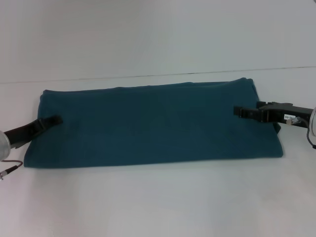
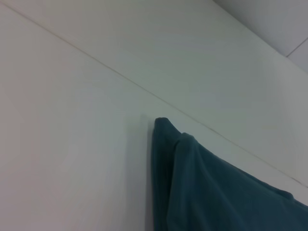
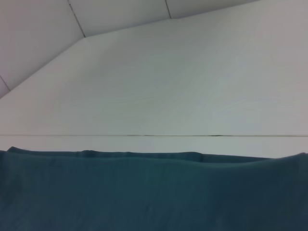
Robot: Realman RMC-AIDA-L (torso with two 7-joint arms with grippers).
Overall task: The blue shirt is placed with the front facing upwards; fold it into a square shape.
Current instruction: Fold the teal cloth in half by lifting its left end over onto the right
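Note:
The blue shirt [image 1: 153,126] lies on the white table as a wide, flat, teal band, folded lengthwise with only plain fabric showing. My left gripper [image 1: 53,120] reaches in over the shirt's left end, its dark finger lying on the cloth. Over the shirt's right end sits my right gripper [image 1: 240,111], its black fingers pointing inward above the fabric. In the left wrist view a layered corner of the blue shirt [image 2: 192,183] shows against the table. The right wrist view looks across the blue shirt's [image 3: 144,192] long folded edge.
The white table [image 1: 158,197] extends in front of the shirt and behind it past a seam line [image 1: 148,76]. A cable [image 1: 10,170] hangs by the left arm at the near left.

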